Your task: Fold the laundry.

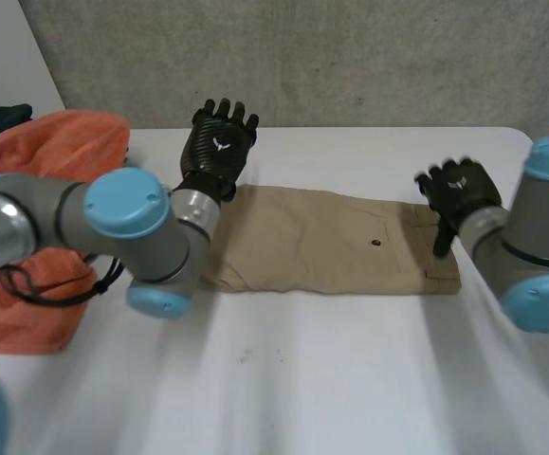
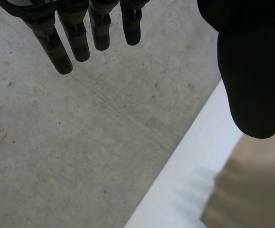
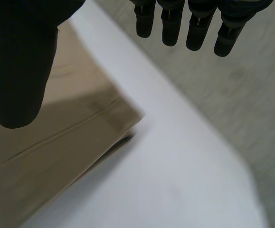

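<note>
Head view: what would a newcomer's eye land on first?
A folded tan garment lies lengthwise across the middle of the white table. One black hand is at each end of it, both open: the left hand by its far left corner, the right hand over its right end. A bright orange cloth is heaped at the table's left side, behind the left arm.

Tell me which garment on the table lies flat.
The tan trousers, spread out flat; the orange cloth is bunched in a heap instead.

Matt tan cloth trousers (image 1: pixel 331 242), smooth white table (image 1: pixel 350 379), rough concrete wall (image 1: pixel 350 57)
</note>
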Controlling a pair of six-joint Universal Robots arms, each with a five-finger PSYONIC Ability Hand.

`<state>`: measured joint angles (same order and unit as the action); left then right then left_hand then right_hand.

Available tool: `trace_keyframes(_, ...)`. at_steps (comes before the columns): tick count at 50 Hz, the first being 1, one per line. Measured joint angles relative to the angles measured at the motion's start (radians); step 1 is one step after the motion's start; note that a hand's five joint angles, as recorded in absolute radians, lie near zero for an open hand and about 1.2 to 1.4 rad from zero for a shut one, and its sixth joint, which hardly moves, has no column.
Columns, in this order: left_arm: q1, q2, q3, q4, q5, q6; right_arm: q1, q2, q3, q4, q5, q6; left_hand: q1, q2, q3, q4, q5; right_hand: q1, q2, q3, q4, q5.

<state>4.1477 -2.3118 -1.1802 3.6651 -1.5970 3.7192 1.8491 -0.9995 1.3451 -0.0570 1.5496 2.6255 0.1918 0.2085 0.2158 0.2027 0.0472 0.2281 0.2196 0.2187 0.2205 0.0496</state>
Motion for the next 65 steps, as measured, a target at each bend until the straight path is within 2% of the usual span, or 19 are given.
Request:
trace_keyframes(5,-0.003,0.118,-0.160,-0.002,0.001,-0.073,-0.048,-0.042,0.099,0.095,-0.055,0.070,0.000,0.000,0.000,0.000,0.000,0.071,0.090,0.091,0.090,0.095)
trace_keyframes(11,-0.006,0.177,-0.247,-0.006,0.001,-0.145,-0.067,-0.018,0.156,0.045,-0.080,0.079,0.000,0.000,0.000,0.000,0.000,0.276,0.274,0.283,0.282,0.281)
trace_keyframes(12,-0.006,0.179,-0.251,-0.006,0.000,-0.150,-0.067,-0.012,0.159,0.032,-0.081,0.078,0.000,0.000,0.000,0.000,0.000,0.357,0.359,0.363,0.349,0.350)
trace_keyframes(14,-0.007,0.181,-0.257,-0.007,0.000,-0.161,-0.069,0.010,0.162,-0.010,-0.080,0.074,0.000,0.000,0.000,0.000,0.000,0.661,0.727,0.719,0.696,0.691)
trace_keyframes(17,-0.008,0.181,-0.258,-0.008,-0.001,-0.165,-0.074,0.025,0.160,-0.043,-0.077,0.071,0.000,0.000,0.000,0.000,0.000,0.793,0.944,0.937,0.938,0.911)
trace_keyframes(26,-0.009,0.207,-0.265,-0.011,-0.001,-0.165,-0.176,-0.016,0.190,-0.065,-0.073,0.041,0.000,0.000,0.000,0.000,0.000,0.811,0.949,0.967,0.977,0.924)
trace_keyframes(32,-0.009,0.254,-0.296,-0.011,-0.001,-0.173,-0.273,-0.119,0.234,-0.061,-0.072,-0.121,0.000,0.000,0.000,0.000,0.000,0.843,0.949,0.970,0.978,0.935)
trace_keyframes(35,-0.008,0.278,-0.315,-0.011,-0.001,-0.179,-0.279,-0.149,0.240,-0.071,-0.076,-0.210,0.000,0.000,0.000,0.000,0.000,0.849,0.949,0.971,0.978,0.938)
trace_keyframes(39,-0.005,0.304,-0.331,-0.011,-0.001,-0.188,-0.224,-0.172,0.226,-0.099,-0.086,-0.272,0.000,0.000,0.000,0.000,0.000,0.848,0.949,0.971,0.978,0.938)
trace_keyframes(40,-0.003,0.313,-0.336,-0.011,-0.001,-0.193,-0.147,-0.181,0.208,-0.132,-0.099,-0.295,0.000,0.000,0.000,0.000,0.000,0.848,0.949,0.974,0.978,0.941)
trace_keyframes(44,0.000,0.331,-0.340,-0.012,-0.003,-0.206,-0.014,-0.180,0.183,-0.196,-0.137,-0.306,0.000,0.000,0.000,0.000,0.000,0.848,0.949,0.976,0.978,0.942)
trace_keyframes(46,0.002,0.345,-0.344,-0.012,-0.008,-0.219,0.101,-0.159,0.166,-0.257,-0.186,-0.309,0.000,0.000,0.000,0.000,0.000,0.848,0.949,0.976,0.978,0.942)
trace_keyframes(54,0.005,0.378,-0.358,-0.013,-0.034,-0.249,0.342,-0.007,0.112,-0.342,-0.293,-0.304,0.000,0.000,0.000,0.000,0.000,0.848,0.953,0.976,0.978,0.946)
trace_keyframes(56,0.005,0.383,-0.360,-0.013,-0.039,-0.252,0.391,0.038,0.088,-0.346,-0.300,-0.294,0.000,0.000,0.000,0.000,0.000,0.786,0.882,0.880,0.877,0.873)
trace_keyframes(59,0.005,0.385,-0.358,-0.012,-0.042,-0.253,0.427,0.071,0.064,-0.346,-0.280,-0.252,0.000,0.000,0.000,0.000,0.000,0.284,0.336,0.370,0.370,0.352)
trace_keyframes(61,0.005,0.386,-0.352,-0.011,-0.043,-0.252,0.433,0.073,0.059,-0.341,-0.256,-0.200,0.000,0.000,0.000,0.000,0.000,0.058,0.089,0.114,0.113,0.095)
trace_keyframes(63,0.005,0.386,-0.344,-0.010,-0.044,-0.251,0.430,0.056,0.061,-0.332,-0.229,-0.121,0.000,0.000,0.000,0.000,0.000,-0.002,0.003,0.007,0.010,0.002)
trace_keyframes(65,0.005,0.387,-0.333,-0.010,-0.045,-0.251,0.420,0.025,0.070,-0.316,-0.209,-0.034,0.000,0.000,0.000,0.000,0.000,-0.002,-0.003,-0.003,-0.002,-0.002)
